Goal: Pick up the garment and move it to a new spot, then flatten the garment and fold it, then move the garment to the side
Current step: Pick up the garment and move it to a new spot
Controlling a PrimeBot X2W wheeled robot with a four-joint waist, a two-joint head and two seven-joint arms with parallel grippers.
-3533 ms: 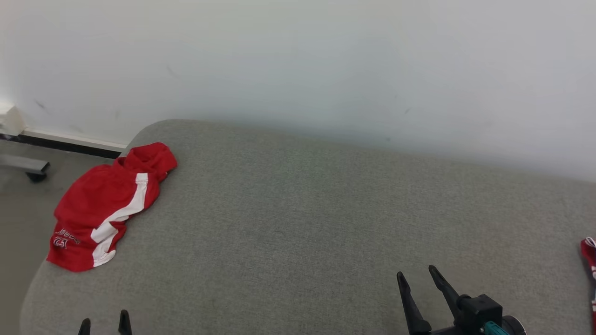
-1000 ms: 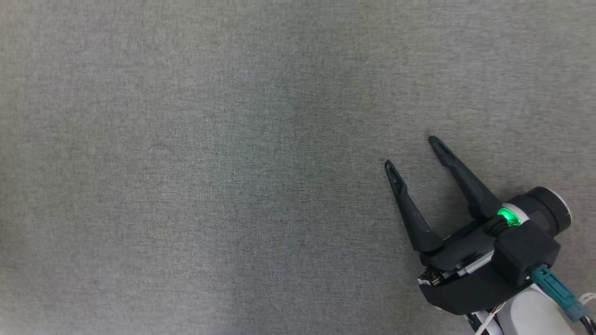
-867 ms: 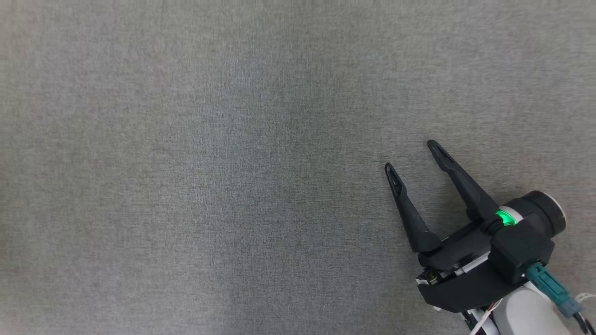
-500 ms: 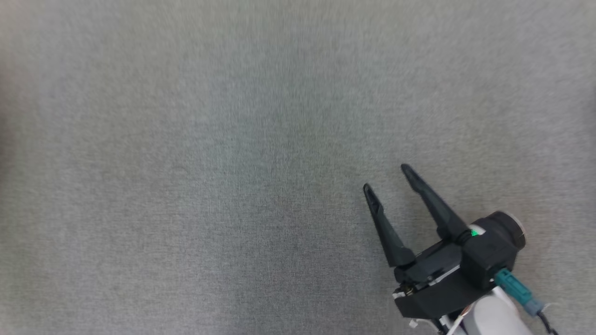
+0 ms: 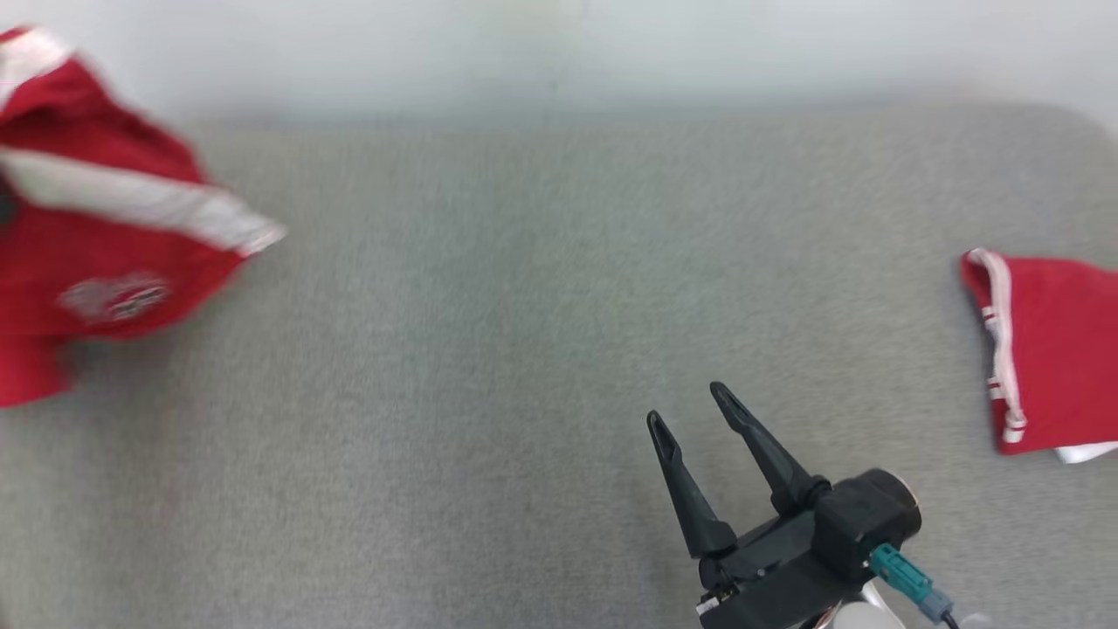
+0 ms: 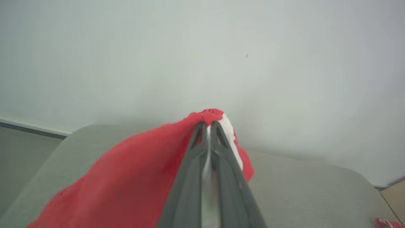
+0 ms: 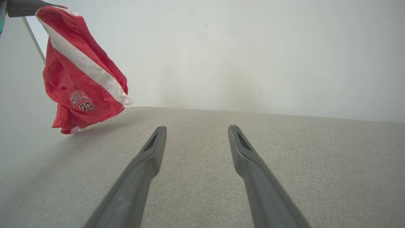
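Plain pale wall (image 5: pixel 559 52) behind, no marks worth noting bar a few small specks. Grey fabric-covered worktop (image 5: pixel 489 306) runs wall to wall across the head view, woven texture, rounded corners at its far ends. In the left wrist view a dark baseboard strip (image 6: pixel 31 128) runs along the wall foot, with grey floor (image 6: pixel 19 164) below it.

Garment (image 5: pixel 96 245): red shorts, white side stripe, "BULLS 23" print readable in the right wrist view (image 7: pixel 82 72). It is lifted and hangs over the worktop's left end, blurred in the head view. Can't tell whether its lowest hem touches the fabric surface or hangs just clear.

Left gripper (image 6: pixel 208 124): fingers pressed together, clamped on the garment's top edge, red cloth and white stripe bunched around the tips; the rest drapes down and to the left in that view (image 6: pixel 126 177). The same dark fingers (image 7: pixel 22 8) show at the top left corner of the right wrist view, with the garment hanging from them.

Right gripper (image 5: pixel 686 404): fingers spread wide, holding nothing, low over the bare worktop at lower centre-right, well apart from the garment. The right wrist view (image 7: pixel 197 128) shows bare grey fabric (image 7: pixel 284 152) between them.

Second red piece of clothing (image 5: pixel 1057 367) with white trim lies flat at the worktop's right edge, partly cut off by the frame.
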